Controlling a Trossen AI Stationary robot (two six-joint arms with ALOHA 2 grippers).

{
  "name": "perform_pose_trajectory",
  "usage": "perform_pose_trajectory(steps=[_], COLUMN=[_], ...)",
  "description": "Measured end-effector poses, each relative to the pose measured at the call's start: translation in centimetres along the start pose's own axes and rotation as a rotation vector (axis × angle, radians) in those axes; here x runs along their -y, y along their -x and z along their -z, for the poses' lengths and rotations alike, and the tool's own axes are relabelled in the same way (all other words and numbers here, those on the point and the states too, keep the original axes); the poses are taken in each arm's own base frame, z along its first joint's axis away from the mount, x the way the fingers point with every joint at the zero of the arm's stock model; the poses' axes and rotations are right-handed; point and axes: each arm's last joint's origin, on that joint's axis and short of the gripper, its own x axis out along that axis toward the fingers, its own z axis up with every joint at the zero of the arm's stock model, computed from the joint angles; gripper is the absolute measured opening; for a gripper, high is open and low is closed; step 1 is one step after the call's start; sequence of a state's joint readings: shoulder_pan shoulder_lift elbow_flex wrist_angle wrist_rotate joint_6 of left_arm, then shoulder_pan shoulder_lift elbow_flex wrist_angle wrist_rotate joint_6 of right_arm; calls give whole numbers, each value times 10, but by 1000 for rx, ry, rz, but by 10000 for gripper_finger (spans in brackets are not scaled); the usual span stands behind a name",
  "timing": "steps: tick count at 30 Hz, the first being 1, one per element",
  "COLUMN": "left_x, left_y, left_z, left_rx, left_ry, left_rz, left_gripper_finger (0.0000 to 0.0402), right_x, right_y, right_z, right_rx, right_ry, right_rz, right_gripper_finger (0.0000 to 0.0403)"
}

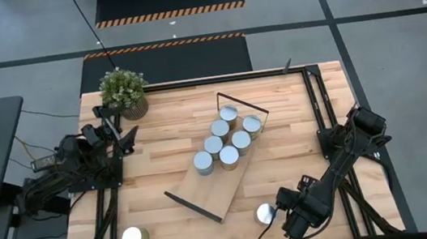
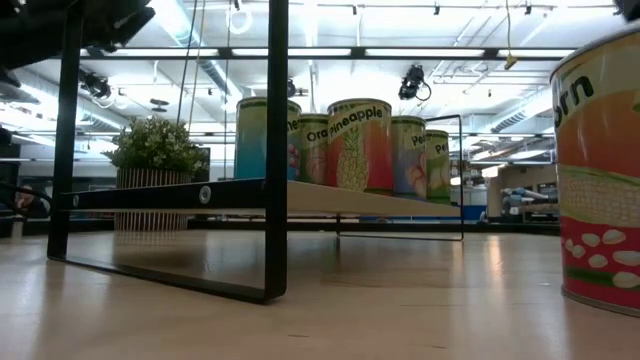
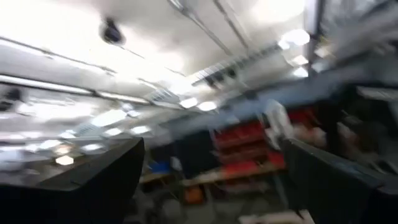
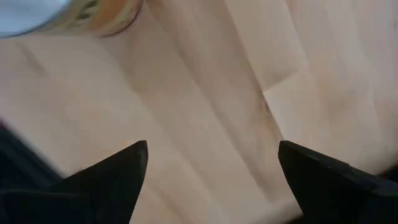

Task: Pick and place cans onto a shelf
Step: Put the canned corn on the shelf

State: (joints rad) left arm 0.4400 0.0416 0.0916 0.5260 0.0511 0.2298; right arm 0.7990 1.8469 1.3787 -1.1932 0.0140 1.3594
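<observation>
The shelf (image 1: 214, 193) lies slantwise mid-table, a light board with black wire frames at both short ends. Several cans (image 1: 229, 156) stand upright on its far half; the low view shows their fruit labels (image 2: 360, 145). Two cans stand on the tabletop: one near the front left (image 1: 134, 238), and one at the front right (image 1: 267, 213), which looms large in the low view (image 2: 600, 170). My right gripper (image 1: 287, 218) points down beside that can, open over bare wood (image 4: 211, 162), with the can (image 4: 62, 12) off to one side. My left gripper (image 1: 122, 140) is folded back at the left edge, open (image 3: 211, 180), and points up at the ceiling.
A potted plant (image 1: 123, 90) stands at the far left corner of the table. The shelf's near wire frame (image 1: 193, 206) stands between the two loose cans. Bare wood lies around the front right can and along the front edge.
</observation>
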Motion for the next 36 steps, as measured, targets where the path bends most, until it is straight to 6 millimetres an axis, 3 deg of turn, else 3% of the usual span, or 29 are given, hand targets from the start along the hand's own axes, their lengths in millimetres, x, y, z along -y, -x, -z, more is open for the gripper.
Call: perform_pose_trajectory(steps=[10,16,22,28,32,36], left_x=[0,0,0,0,0,0], left_y=[9,9,9,9,10,10], left_z=[13,11,11,11,11,11], left_rx=[28,56,66,65,66,68], left_ry=[-14,8,8,9,19,35], left_rz=[-134,-122,-108,-108,-108,-108], left_gripper_finger=[388,388,388,388,388,388], right_x=[-3,-3,-2,-5,-8,-15], right_y=[-37,-44,-43,-40,-19,-1], right_z=[-7,-24,-35,-39,-38,-44], right_rx=[114,155,257,234,181,281], right_ry=[19,16,47,98,127,196], right_rz=[-106,-159,-149,-186,-163,-174], right_gripper_finger=[368,368,368,368,368,368])
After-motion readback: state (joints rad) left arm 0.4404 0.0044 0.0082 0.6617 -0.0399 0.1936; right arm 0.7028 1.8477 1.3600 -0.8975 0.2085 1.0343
